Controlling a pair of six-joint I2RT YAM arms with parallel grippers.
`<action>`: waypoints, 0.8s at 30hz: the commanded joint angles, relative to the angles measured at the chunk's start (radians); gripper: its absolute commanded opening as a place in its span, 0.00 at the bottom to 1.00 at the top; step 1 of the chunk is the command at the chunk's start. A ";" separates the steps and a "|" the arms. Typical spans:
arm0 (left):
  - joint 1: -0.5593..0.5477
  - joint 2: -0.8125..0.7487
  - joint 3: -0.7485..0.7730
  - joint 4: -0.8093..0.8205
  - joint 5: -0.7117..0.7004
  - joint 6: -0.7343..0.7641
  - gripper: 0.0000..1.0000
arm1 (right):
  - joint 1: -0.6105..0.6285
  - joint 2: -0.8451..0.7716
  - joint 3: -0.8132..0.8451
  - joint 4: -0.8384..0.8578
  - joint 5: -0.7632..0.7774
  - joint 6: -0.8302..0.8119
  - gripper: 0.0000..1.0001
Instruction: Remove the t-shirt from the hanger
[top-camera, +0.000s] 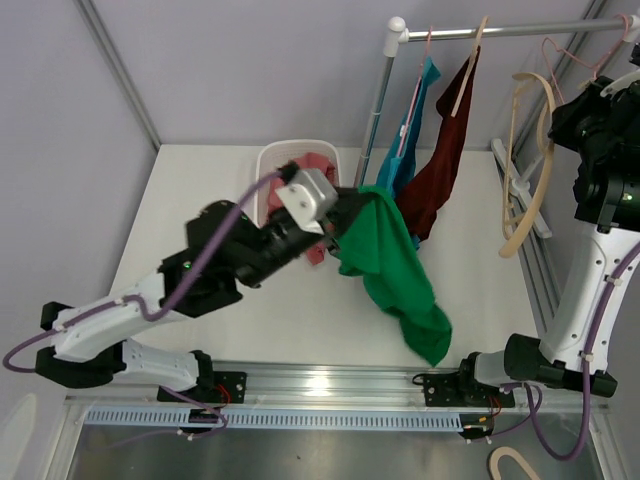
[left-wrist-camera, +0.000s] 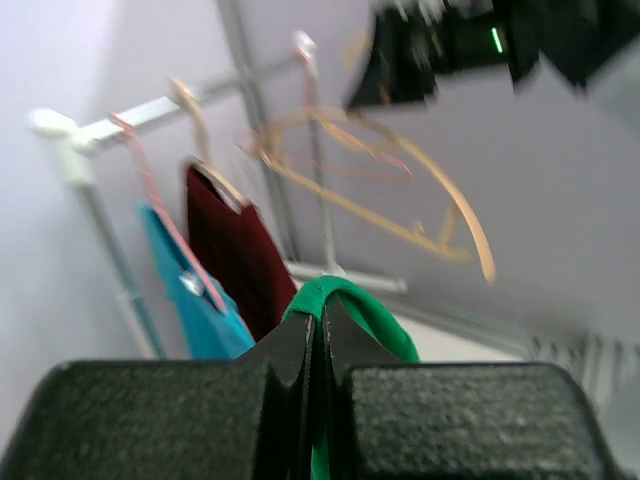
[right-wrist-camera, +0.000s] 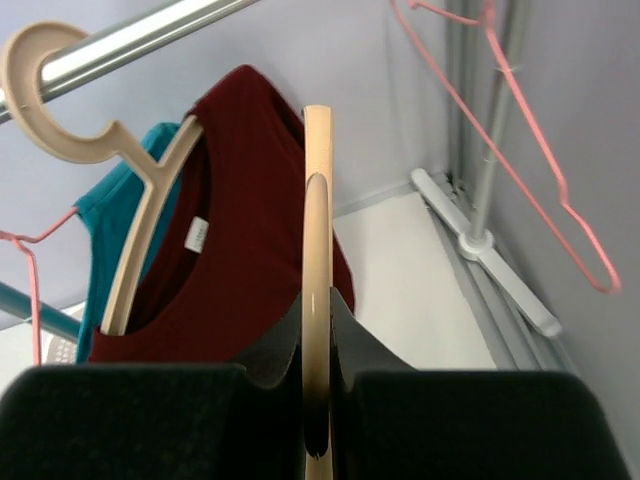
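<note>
White table, plain grey walls. Left gripper is pinched tight on the green t-shirt, which dangles mid-table. Right gripper at 2 o'clock clamps the beige hanger. Clothes rail at 1 o'clock, basket at 11.

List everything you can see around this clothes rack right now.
rail: one, silver, back right
green t-shirt: one, green, held aloft, centre
empty hanger: one, beige, held up at right
maroon t-shirt: one, dark red, hung on rail
teal t-shirt: one, teal, hung beside the maroon one
wire hanger: one, pink, empty, on rail's right end
basket: one, white, red clothes inside, behind centre
left gripper: one, black, shut on green t-shirt
right gripper: one, black, shut on empty hanger
</note>
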 joint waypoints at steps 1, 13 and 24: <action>0.041 -0.026 0.112 -0.009 -0.090 0.075 0.01 | -0.005 -0.040 -0.070 0.213 -0.115 -0.021 0.00; 0.325 0.236 0.603 -0.096 0.022 0.050 0.01 | -0.058 0.148 0.065 0.347 -0.273 0.009 0.00; 0.498 0.383 0.844 0.029 0.154 0.024 0.01 | -0.085 0.320 0.209 0.419 -0.319 0.035 0.00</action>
